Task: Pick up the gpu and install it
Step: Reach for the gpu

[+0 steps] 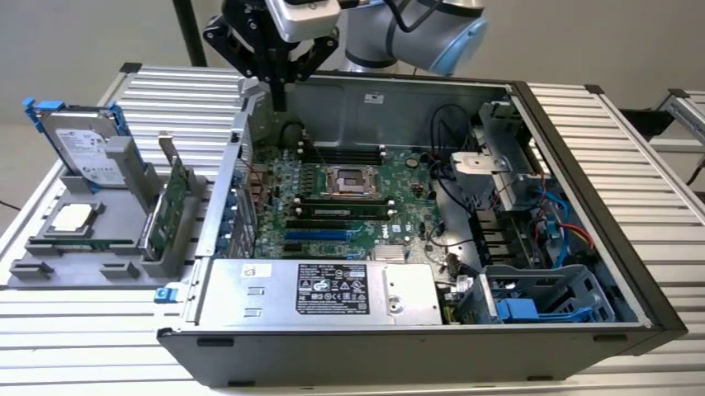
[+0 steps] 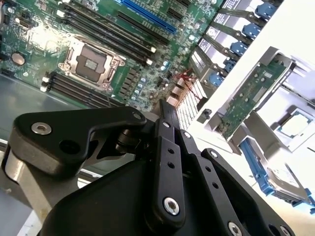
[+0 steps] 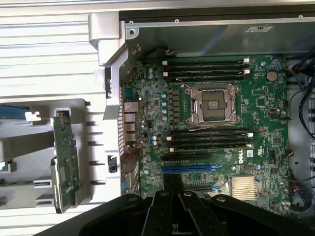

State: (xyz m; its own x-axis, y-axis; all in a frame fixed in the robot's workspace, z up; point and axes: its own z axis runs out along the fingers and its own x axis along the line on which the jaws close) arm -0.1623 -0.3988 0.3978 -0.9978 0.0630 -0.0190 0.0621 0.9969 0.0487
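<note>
The gpu (image 1: pixel 177 206) is a thin green card standing on edge in a grey holder (image 1: pixel 105 268) on the table, at the exterior view's left of the open computer case. Both wrist views show the gpu (image 2: pixel 251 96) (image 3: pixel 64 157) in that holder. My gripper (image 1: pixel 282 101) hangs above the case's far left corner, over the motherboard's edge, well apart from the gpu. Its black fingers (image 2: pixel 167 110) are shut with nothing between them. The motherboard (image 1: pixel 342 198) lies flat in the case, with a blue slot (image 3: pixel 189 167) and black slots near its front.
A silver hard drive in a blue frame (image 1: pixel 82 148) leans in the holder beyond the gpu. A processor chip (image 1: pixel 72 219) lies on the holder's tray. The power supply (image 1: pixel 319 289) fills the case's front, cables and drive bays (image 1: pixel 529 239) its right side.
</note>
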